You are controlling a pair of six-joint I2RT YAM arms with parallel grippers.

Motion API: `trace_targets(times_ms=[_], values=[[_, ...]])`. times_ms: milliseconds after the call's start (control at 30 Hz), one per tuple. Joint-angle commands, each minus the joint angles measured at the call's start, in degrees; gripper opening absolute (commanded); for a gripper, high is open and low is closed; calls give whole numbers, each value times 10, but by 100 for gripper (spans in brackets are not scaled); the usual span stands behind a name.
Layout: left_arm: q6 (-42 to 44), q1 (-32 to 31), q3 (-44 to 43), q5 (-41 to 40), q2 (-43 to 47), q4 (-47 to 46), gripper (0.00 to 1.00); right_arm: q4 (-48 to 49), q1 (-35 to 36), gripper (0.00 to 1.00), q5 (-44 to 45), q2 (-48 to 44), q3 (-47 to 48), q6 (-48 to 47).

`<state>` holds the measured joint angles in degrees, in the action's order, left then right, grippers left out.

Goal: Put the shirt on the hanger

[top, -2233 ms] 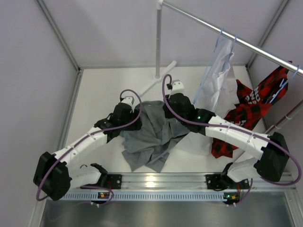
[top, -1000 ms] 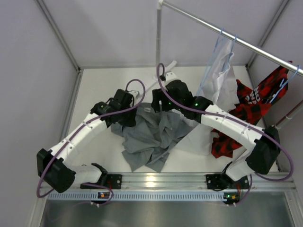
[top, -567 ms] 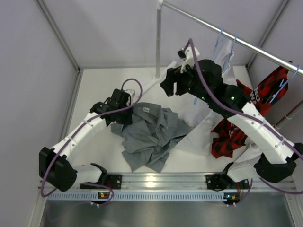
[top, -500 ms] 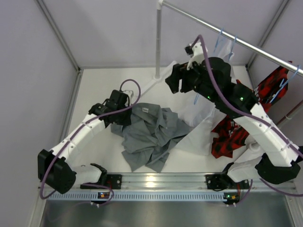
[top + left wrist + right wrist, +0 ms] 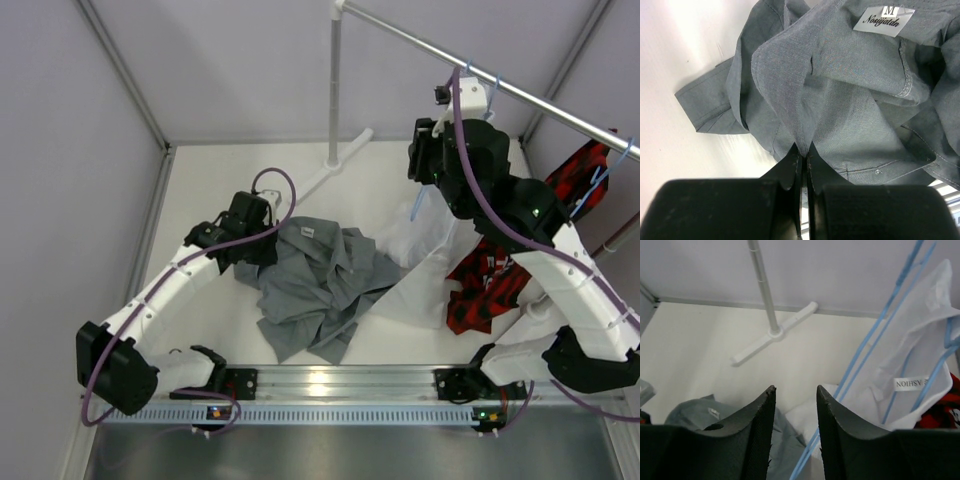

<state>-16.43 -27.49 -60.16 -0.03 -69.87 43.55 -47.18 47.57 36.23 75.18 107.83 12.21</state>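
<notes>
The grey shirt (image 5: 320, 285) lies crumpled on the white table, its neck label (image 5: 882, 20) facing up. My left gripper (image 5: 250, 243) is at the shirt's left edge, shut on a fold of the grey fabric (image 5: 804, 147). My right gripper (image 5: 420, 160) is raised high near the rail, well away from the shirt. Its jaws stand apart with nothing between them (image 5: 795, 387). The light-blue hanger (image 5: 867, 352) hangs just right of the right fingers, its thin wires slanting down beside the white shirt (image 5: 912, 360); in the top view its wire (image 5: 415, 207) shows below the right wrist.
A metal rail (image 5: 560, 110) crosses the back right, its upright pole (image 5: 335, 90) standing on a white foot (image 5: 772, 335). A red-and-black garment (image 5: 505, 270) hangs at the right. Grey walls enclose the table on the left, back and right.
My right arm has risen from the shirt's collar and swung right up to the rail, its jaws opening on the way. My left gripper has closed on the shirt.
</notes>
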Motion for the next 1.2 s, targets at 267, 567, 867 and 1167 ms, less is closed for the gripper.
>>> trace_targets(times_ms=[267, 567, 867, 1167], values=[[10, 2, 9, 21, 15, -28, 0, 10, -8, 34, 130, 1, -71, 19], [10, 2, 10, 27, 14, -28, 0, 45, -13, 32, 141, -19, -133, 37], [10, 1, 10, 34, 15, -28, 0, 66, -22, 25, 157, -23, -165, 58], [11, 2, 11, 38, 20, -28, 0, 87, -27, 12, 162, -28, -184, 74]])
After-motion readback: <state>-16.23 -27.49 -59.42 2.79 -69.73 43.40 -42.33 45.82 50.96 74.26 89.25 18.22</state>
